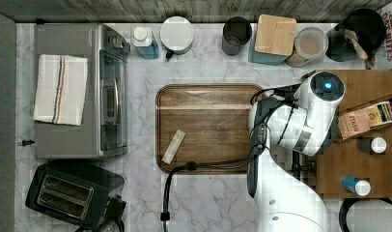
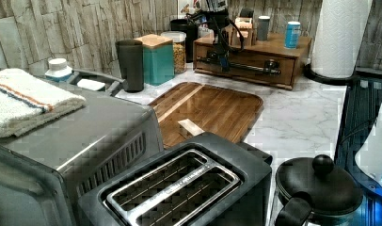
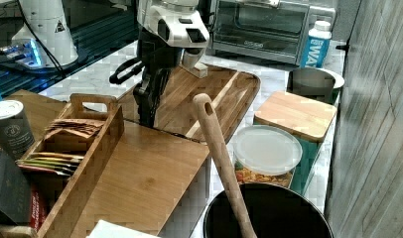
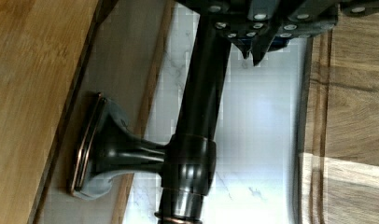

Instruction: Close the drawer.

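Note:
The drawer sits in the wooden cabinet at the left view's back, its front panel almost flush with the cabinet face. A dark bar handle runs across that panel. My gripper hangs down in front of the panel at the handle's left part. In the wrist view the handle bar and its mount stand off the drawer panel, and the gripper is shut, its tips close together beside the bar. In the right view the gripper reaches below the cabinet top's edge. The drawer's inside is hidden.
A dark wooden tray with a small wood block lies in front of the cabinet. A tea box and bottles stand on the cabinet top. Canisters line the back wall. A toaster oven and a toaster stand far off.

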Action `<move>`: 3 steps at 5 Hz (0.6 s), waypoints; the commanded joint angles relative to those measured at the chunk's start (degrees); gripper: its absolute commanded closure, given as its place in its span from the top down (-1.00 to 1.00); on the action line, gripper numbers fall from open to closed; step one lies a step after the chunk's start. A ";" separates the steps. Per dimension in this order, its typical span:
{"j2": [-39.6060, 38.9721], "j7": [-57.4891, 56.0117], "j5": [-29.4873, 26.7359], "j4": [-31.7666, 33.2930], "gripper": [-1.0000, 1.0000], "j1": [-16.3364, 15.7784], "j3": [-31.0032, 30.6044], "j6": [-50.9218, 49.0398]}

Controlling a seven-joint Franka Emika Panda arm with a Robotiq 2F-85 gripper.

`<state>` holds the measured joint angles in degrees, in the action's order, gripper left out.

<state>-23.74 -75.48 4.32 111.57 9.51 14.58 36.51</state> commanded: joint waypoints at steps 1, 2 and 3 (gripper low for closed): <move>2.67 2.37 2.14 -12.17 -1.00 5.96 8.90 2.45; 2.61 2.22 1.92 -12.17 -1.00 5.59 9.33 2.48; 2.61 2.24 1.92 -12.17 -1.00 5.58 9.34 2.47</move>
<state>-23.86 -75.48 4.18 111.57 8.06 15.99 36.40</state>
